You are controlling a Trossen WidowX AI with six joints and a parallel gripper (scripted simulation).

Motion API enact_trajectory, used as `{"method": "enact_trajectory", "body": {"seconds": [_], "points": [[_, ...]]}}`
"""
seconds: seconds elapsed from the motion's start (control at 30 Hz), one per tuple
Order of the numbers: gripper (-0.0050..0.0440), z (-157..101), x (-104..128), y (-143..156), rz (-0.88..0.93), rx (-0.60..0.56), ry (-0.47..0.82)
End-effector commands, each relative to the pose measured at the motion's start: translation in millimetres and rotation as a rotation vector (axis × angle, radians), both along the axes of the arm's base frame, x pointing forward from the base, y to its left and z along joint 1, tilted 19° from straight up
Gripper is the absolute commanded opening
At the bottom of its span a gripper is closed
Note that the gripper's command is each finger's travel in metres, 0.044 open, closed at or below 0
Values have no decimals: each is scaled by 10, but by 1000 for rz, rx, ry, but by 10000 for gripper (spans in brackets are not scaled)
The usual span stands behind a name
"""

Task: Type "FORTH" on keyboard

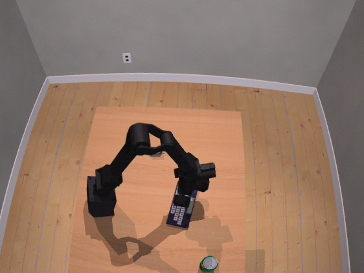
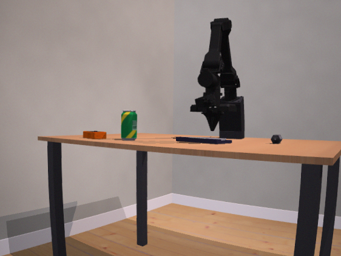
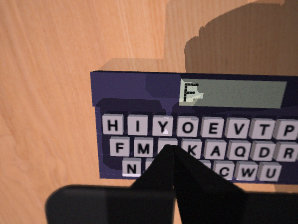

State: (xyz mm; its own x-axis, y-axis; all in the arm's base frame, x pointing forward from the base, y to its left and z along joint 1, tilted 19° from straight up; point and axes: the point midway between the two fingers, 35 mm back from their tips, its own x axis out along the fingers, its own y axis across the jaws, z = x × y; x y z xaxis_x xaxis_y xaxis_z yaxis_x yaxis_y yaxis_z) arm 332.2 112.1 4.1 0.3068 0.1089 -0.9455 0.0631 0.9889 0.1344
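Observation:
A dark blue keyboard (image 1: 185,209) lies flat on the wooden table; it also shows in the side view (image 2: 203,139) and the wrist view (image 3: 200,127). Its grey display (image 3: 232,93) reads "F". The top key row reads H I Y O E V T P, with the O key (image 3: 187,127) right of the Y key. My gripper (image 3: 170,151) is shut and empty, its pointed tip hovering over the middle key row, just below the Y key. In the side view the gripper tip (image 2: 213,127) hangs a little above the keyboard, not touching it.
A green and yellow can (image 2: 128,124) stands near the table's edge, also in the overhead view (image 1: 208,263). An orange box (image 2: 94,134) lies beyond the can. A small black polyhedron (image 2: 276,139) sits on the table. The arm's base (image 1: 101,194) stands left of the keyboard.

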Motion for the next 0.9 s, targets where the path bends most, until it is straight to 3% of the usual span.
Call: {"method": "enact_trajectory", "body": {"seconds": [0.0, 0.23, 0.87], "points": [[-50, 112, 57, -156, 7, 13, -30], [-50, -109, 81, -141, 11, 6, -7], [-50, -263, 170, -113, 6, 7, -16]]}}
